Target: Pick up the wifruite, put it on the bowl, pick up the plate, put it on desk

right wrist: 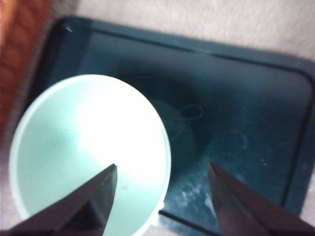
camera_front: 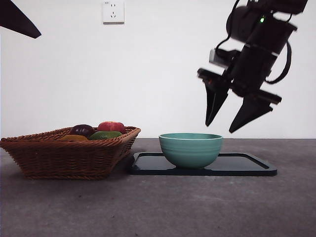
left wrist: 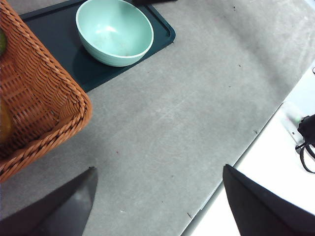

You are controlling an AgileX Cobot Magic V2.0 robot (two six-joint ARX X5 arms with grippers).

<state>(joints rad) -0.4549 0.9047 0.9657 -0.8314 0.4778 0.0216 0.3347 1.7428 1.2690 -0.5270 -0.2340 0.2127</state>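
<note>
- Desk (camera_front: 163, 207) foreground bare in front view, nothing to snag nearest the cam.
- Wicker basket (camera_front: 69, 155) sits just beside the black tray (camera_front: 247, 168), corners near touching. Fruit inside: red apple (camera_front: 111, 126), dark purple fruit (camera_front: 82, 130), green one (camera_front: 105, 135), and a brownish-orange sliver (camera_front: 73, 138) at the rim that's prob the wifruite. Mostly hidden by the weave, can't confirm.
- Bowl (camera_front: 190, 149) upright on the tray, toward the basket end. Looks empty in both wrist views, so fruit not placed yet.
- Right gripper (camera_front: 237, 116) hangs above the bowl's far-from-basket side, jaws wide apart, holding nothing. Right wrist view: one jaw over the bowl (right wrist: 88, 152) interior, the other over the tray (right wrist: 236, 128), i.e. straddling the rim.
- Left gripper (left wrist: 157, 201) parked over bare desk, jaws spread wide, empty. In front view only a black tip shows at a top corner.
- Risks:
  - straight descent from here = a jaw either side of the bowl rim; if knocked, bowl tips or skates on the glossy tray.
  - wrong target: wifruite is in the basket, not under this arm. Needs a traverse over the basket wall, could clip the weave.
  - fruit packed close, so wide jaws may nudge the apple or grab the wrong piece.
  - small dull oval likely rolls out of a loose pinch.
  - lifting the tray w/ bowl aboard: bowl slides.
</note>
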